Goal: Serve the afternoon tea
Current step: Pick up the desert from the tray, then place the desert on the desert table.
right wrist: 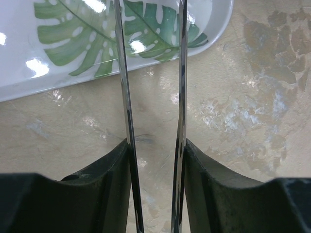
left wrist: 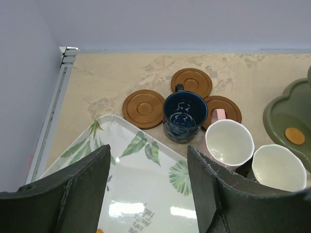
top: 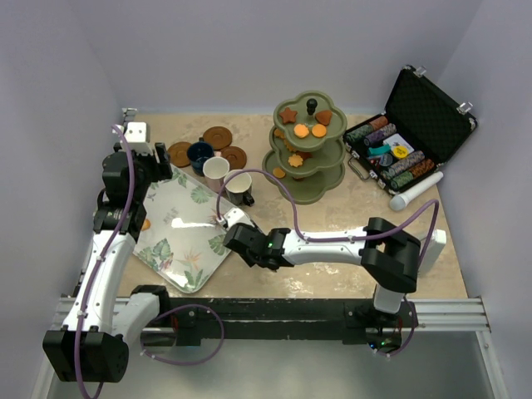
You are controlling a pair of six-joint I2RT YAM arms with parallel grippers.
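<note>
The navy cup (top: 199, 154), pinkish-white cup (top: 216, 169) and cream cup (top: 238, 184) stand on the table beside three brown saucers (top: 218, 137). The olive-green stand (top: 305, 184) carries orange and brown biscuits (top: 302, 130). My left gripper (top: 158, 170) is open and empty above the tray's far corner; its view shows the navy cup (left wrist: 184, 114), pinkish-white cup (left wrist: 229, 143), cream cup (left wrist: 279, 167) and saucers (left wrist: 144, 108) just ahead of the gripper (left wrist: 148, 150). My right gripper (top: 235, 237) (right wrist: 153, 145) is shut on metal tongs (right wrist: 124, 97), blades apart, at the tray's near right edge.
The leaf-patterned white tray (top: 179, 229) lies at the left, with an orange biscuit (top: 145, 223) near its left edge. An open black case of poker chips (top: 407, 141) and a white cylinder (top: 416, 193) are at the right. Walls close in on the left and back.
</note>
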